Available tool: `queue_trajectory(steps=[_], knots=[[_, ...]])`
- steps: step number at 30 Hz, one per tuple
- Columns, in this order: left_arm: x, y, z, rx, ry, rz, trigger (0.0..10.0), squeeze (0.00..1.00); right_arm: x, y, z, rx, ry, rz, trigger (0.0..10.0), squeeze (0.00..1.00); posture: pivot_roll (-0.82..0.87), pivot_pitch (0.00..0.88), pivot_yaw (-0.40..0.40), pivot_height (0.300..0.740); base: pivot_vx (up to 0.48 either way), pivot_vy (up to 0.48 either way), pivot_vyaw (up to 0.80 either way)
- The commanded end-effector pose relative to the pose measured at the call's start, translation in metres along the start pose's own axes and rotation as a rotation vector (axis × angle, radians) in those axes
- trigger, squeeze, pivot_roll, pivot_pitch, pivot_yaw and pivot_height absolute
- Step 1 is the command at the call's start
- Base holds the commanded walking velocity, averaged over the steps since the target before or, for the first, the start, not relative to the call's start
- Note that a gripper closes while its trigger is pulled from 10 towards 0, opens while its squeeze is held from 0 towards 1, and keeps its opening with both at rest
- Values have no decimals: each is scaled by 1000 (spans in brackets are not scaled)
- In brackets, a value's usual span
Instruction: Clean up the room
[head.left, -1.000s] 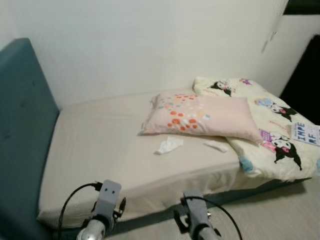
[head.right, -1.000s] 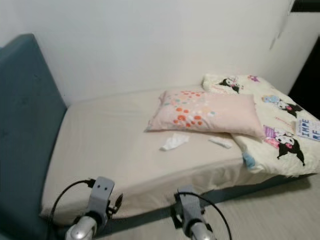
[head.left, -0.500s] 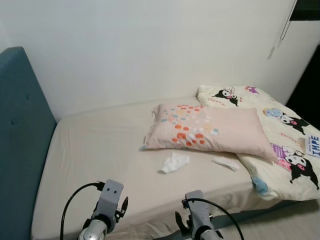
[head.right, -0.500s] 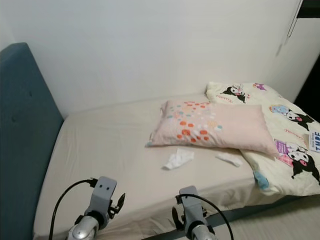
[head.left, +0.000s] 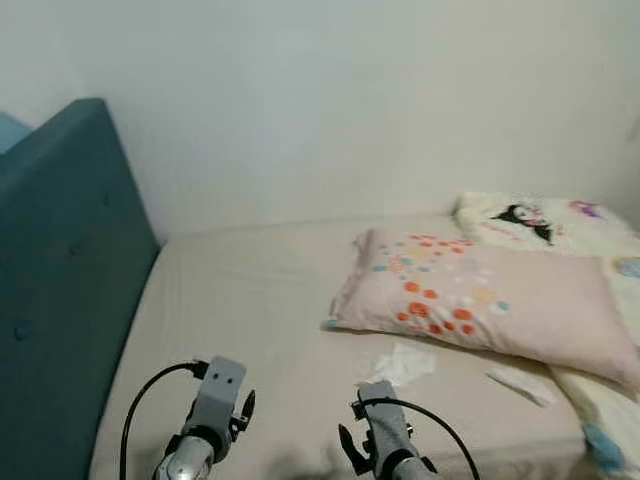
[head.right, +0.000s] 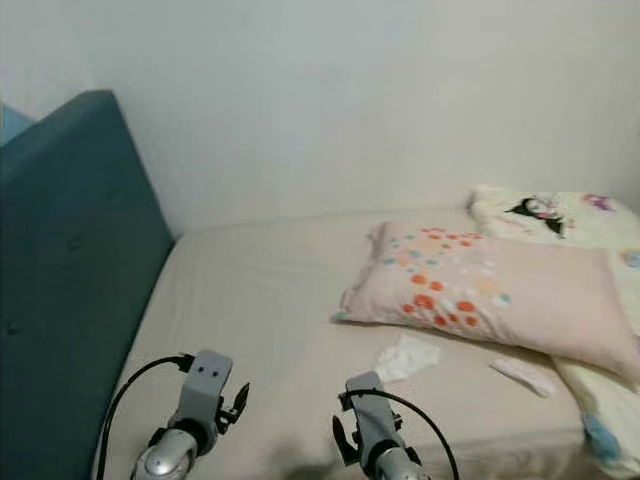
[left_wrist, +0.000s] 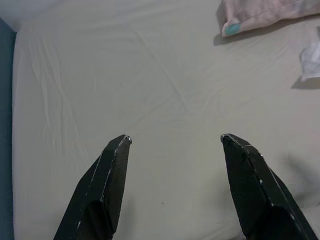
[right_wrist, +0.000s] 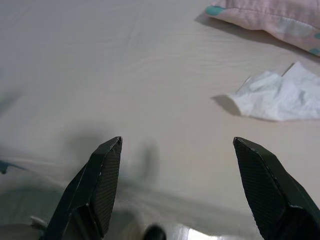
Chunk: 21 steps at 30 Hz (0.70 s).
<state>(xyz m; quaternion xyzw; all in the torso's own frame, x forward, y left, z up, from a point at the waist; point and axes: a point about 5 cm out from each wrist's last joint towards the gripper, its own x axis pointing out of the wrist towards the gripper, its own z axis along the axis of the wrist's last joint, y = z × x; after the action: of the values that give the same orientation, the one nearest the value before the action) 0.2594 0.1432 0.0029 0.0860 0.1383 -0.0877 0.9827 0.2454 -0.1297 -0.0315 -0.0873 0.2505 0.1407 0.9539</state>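
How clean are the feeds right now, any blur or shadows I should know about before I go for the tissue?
Left and right eye views: soft and slightly blurred, dim even light, no glare. Right wrist view: crumpled tissue fairly sharp with a small shadow beside it; the near bed edge is smeared, with dark shadows on the sheet. Left wrist view: sharp, sheet wrinkles clear, open left gripper crisp.

Matt cloth bed sheet (head.left: 250, 320), crumpled paper tissue (right_wrist: 280, 97).

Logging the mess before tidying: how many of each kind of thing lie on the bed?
Pillow: 1
Blanket: 1
Tissues: 2
Total: 4
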Motion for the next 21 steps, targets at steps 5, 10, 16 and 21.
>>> queue_trajectory(steps=[5,10,16,21], knots=[[-1,-2,-2,2,14,9,10000,0,-2,-3,-4,21,12,-8,10000,0,-29,30,-10,740,0,0,0],[-1,1,-3,-2,15,29,10000,0,-2,-2,-3,21,3,-4,10000,0,-30,29,-9,740,0,0,0],[0,2,-2,3,6,32,10000,0,-2,-2,-2,26,-6,-5,10000,0,-30,30,-10,740,0,0,0],[0,1,0,20,1,23,10000,0,-2,-2,0,29,-11,-8,10000,0,-31,30,-9,740,0,0,0]])
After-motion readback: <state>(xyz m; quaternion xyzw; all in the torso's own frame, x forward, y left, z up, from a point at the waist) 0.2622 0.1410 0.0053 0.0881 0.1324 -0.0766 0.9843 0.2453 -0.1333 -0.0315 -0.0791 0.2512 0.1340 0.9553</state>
